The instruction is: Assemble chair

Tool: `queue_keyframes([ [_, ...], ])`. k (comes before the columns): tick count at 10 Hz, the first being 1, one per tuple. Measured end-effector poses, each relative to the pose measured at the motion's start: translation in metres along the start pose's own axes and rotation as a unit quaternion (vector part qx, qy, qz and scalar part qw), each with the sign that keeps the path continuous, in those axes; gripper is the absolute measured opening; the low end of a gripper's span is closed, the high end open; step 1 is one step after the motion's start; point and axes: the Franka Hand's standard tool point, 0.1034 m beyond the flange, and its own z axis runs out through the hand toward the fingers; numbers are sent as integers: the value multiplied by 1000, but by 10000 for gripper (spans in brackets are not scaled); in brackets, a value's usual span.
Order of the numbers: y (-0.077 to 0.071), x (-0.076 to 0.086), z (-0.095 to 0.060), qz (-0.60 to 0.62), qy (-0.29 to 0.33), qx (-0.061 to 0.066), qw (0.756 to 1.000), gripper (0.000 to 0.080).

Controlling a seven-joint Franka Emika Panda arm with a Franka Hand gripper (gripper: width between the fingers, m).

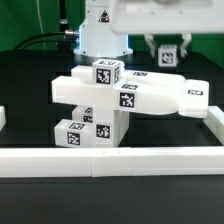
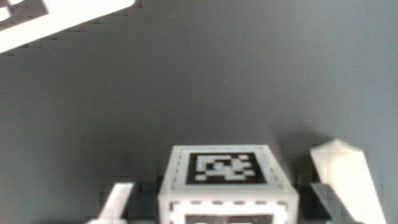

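A small white block (image 2: 228, 175) with a square tag on its face is seen between the two fingers (image 2: 342, 172) of the gripper (image 2: 228, 192), which are closed partway against its sides. In the exterior view the gripper (image 1: 167, 52) holds the block (image 1: 167, 55) above the table, well apart from the stacked chair parts (image 1: 110, 105) by the rail (image 1: 110, 160).

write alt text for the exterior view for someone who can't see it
Chunky white tagged chair parts lie stacked on a black table, just behind a long white border rail. The white robot arm stands behind them.
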Motion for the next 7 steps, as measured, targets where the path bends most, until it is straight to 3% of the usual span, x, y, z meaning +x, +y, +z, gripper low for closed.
queue_keyframes([
  [5,0,-2,3,-2,0,-2,1000,282],
  [7,14,21,-27,-38,-17,9,999,282],
])
